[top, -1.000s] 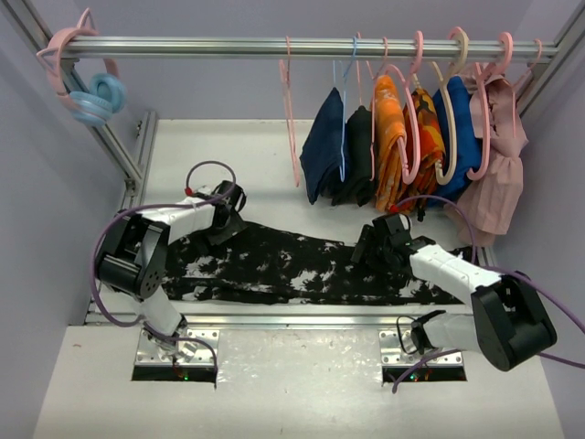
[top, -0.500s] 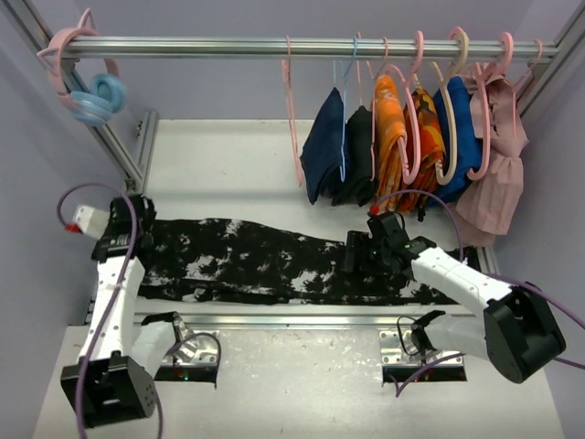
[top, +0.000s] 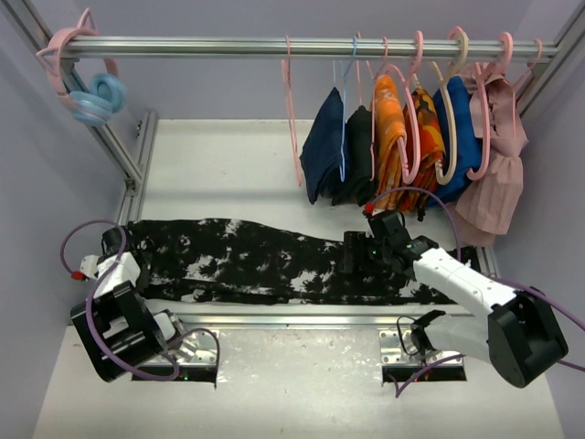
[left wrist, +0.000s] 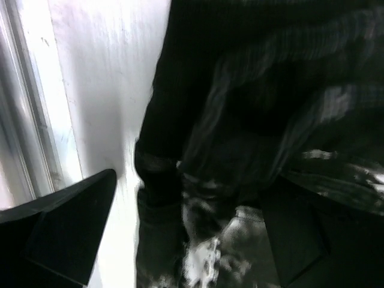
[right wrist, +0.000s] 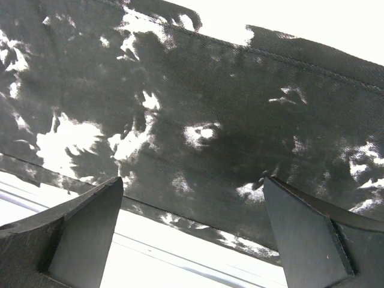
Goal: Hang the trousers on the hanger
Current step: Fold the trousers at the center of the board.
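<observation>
Trousers (top: pixel 265 261): soft black fabric with irregular white splatter marks, spread flat and lengthwise along the near strip of the white tabletop (top: pixel 219 165), just behind the aluminium front rail (top: pixel 302 318). A stitched hem line shows along the far edge in the right wrist view. The cloth is mostly smooth, with some rumpling at its left end. Left claw (left wrist: pixel 187 180): fingers spread wide, hanging over the left end of the trousers, nothing pinched. That wrist view is blurred, so contact with the cloth cannot be judged. The left arm is folded tight on itself at the near left corner, elbow low beside its base, purple cable looped around it. Right claw (right wrist: pixel 192 180): fingers spread wide over the patterned cloth right of its middle, pointing down, gripping nothing. The right arm reaches from its base up and leftward, forearm nearly level. Farther back, the hanger (top: pixel 292 128), thin pink wire with a slim hook, hangs bare from the overhead metal bar (top: pixel 201 46), well apart from the trousers. To its right hang a navy garment (top: pixel 322 146), a plain black garment (top: pixel 358 155), and orange and blue clothes on thicker hangers.
</observation>
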Tool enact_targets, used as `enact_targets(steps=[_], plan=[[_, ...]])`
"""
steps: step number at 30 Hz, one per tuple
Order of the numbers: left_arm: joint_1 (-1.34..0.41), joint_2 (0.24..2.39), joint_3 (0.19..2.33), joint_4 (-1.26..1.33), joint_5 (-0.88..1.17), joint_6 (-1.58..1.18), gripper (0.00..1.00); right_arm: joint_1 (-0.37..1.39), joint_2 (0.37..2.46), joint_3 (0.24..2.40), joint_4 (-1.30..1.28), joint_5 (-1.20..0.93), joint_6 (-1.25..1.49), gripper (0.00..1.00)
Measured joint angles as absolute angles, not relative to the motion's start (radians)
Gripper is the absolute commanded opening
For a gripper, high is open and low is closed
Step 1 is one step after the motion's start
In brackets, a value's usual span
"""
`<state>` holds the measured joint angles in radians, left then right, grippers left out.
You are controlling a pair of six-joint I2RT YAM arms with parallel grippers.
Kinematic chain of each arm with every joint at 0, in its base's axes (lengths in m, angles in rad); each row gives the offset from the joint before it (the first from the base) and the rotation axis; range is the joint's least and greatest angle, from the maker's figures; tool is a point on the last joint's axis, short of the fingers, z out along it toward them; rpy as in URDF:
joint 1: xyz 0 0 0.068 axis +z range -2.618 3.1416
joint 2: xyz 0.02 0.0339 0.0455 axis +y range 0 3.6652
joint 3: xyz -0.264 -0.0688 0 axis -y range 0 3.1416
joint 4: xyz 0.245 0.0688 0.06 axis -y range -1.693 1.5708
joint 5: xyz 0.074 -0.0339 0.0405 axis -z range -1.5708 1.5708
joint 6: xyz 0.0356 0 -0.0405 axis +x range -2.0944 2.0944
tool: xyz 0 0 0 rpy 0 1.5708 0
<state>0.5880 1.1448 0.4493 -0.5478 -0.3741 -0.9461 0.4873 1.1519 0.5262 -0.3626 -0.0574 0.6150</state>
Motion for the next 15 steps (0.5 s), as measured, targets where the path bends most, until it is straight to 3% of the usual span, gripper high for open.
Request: enact_targets(steps=[1, 3, 4, 6, 8, 10, 15], plan=[[0.588, 1.158, 0.455, -0.533, -0.375, -0.937, 0.94, 0.487, 1.152, 0.526, -0.362, -0.057, 0.609, 0.99], [0.59, 1.161, 0.455, -0.508, -0.372, -0.925, 0.68, 0.487, 1.151, 0.526, -0.361, -0.056, 0.599, 0.99], [0.59, 1.161, 0.454, -0.498, -0.371, -0.921, 0.64, 0.487, 1.15, 0.526, -0.36, -0.055, 0.595, 0.99], [0.591, 1.159, 0.443, -0.454, -0.367, -0.908, 0.31, 0.487, 1.148, 0.525, -0.358, -0.056, 0.59, 0.99], [0.591, 1.159, 0.43, -0.409, -0.355, -0.905, 0.06, 0.487, 1.146, 0.522, -0.352, -0.056, 0.587, 0.99], [0.592, 1.16, 0.41, -0.363, -0.339, -0.89, 0.0, 0.487, 1.145, 0.52, -0.345, -0.057, 0.586, 0.99], [0.6, 1.123, 0.38, -0.305, -0.298, -0.859, 0.0, 0.488, 1.155, 0.519, -0.341, -0.057, 0.575, 0.99]])
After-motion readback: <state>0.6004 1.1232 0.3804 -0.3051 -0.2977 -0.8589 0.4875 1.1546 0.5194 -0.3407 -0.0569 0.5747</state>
